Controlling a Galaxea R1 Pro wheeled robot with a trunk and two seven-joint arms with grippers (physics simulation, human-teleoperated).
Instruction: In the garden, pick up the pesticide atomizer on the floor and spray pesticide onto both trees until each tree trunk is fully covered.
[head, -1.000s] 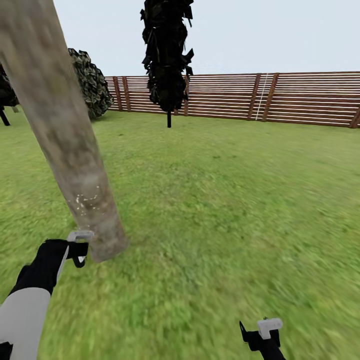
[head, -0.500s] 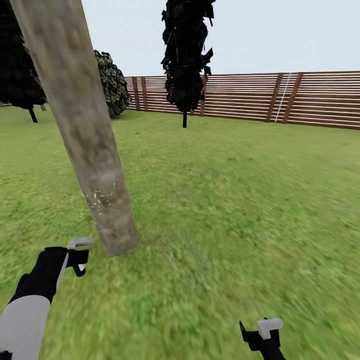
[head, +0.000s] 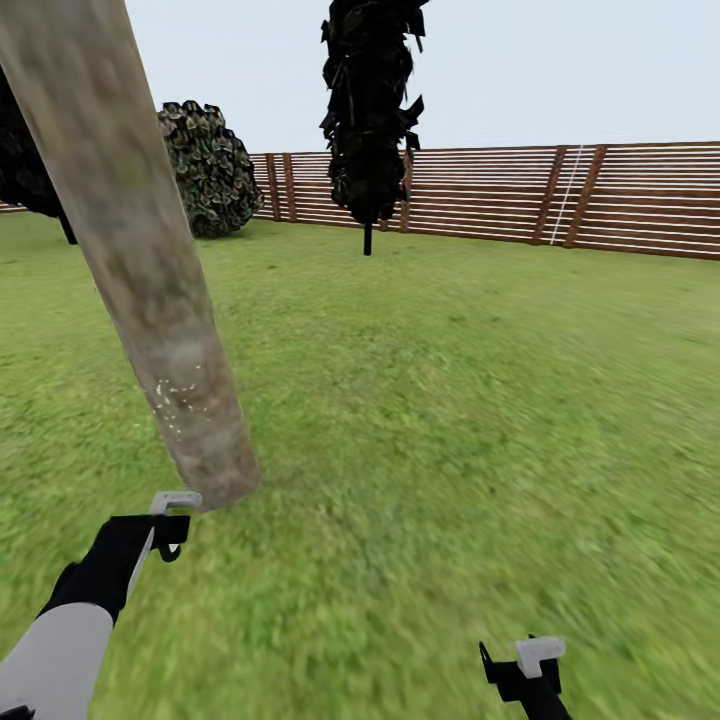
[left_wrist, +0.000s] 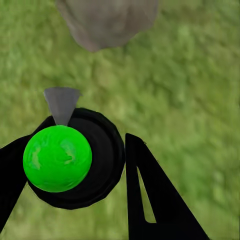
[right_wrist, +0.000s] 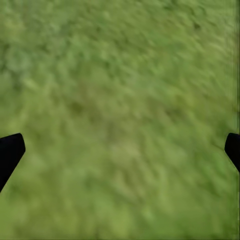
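Now the left gripper (head: 170, 520) is sitting closer to the tree trunk (head: 150, 290), holding the green atomizer (left_wrist: 57, 158) tight. On the right, the right gripper (right_wrist: 120, 150) is hanging wide open over the grass (head: 450, 400). Whitish pesticide (head: 175, 395) specks are dotting the trunk low down. Far off, the fence (head: 600, 200) is standing.

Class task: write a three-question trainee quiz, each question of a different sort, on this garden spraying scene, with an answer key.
1. True or false: the right gripper is clamped on a bottle.
2. Multiple choice: pale pesticide specks sit on the tree trunk (A) along its whole height, (B) in a small patch near its base, (C) nowhere.
3. Fill in: in the left wrist view the left gripper holds a black atomizer with a bright ____ top.

Key: 1 false, its fingers stand wide apart over bare grass; 2 B; 3 green.
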